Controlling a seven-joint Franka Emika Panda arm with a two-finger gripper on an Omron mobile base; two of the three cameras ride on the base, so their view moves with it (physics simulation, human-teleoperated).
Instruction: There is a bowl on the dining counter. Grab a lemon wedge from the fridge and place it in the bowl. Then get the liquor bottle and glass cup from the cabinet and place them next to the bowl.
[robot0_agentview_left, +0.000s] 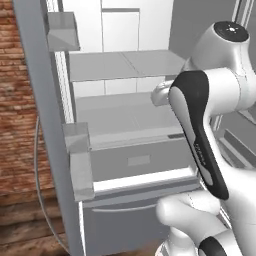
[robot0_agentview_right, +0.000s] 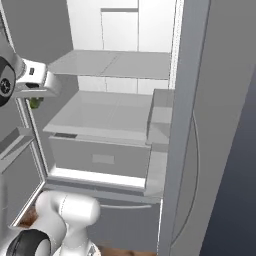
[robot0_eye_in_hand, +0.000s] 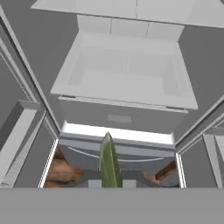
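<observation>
The fridge (robot0_agentview_left: 125, 65) stands open in front of me, both doors swung wide, with pale empty shelves and a crisper drawer (robot0_eye_in_hand: 127, 83) inside. My gripper (robot0_eye_in_hand: 111, 183) is shut on the lemon wedge (robot0_eye_in_hand: 109, 162), a thin yellow-green sliver that stands up between the fingers. In the right base view the lemon wedge (robot0_agentview_right: 35, 103) hangs under the hand (robot0_agentview_right: 37, 82) at the fridge's left edge, in front of the middle shelf. The bowl, dining counter, liquor bottle, glass cup and cabinet are out of view.
The left fridge door (robot0_agentview_left: 45, 125) carries door bins (robot0_agentview_left: 77, 145) and the right door (robot0_agentview_right: 210, 125) juts out beside me. The bottom freezer drawer (robot0_agentview_left: 120, 220) is shut. A brick wall (robot0_agentview_left: 15, 100) and wooden floor (robot0_agentview_left: 20, 235) lie to the left.
</observation>
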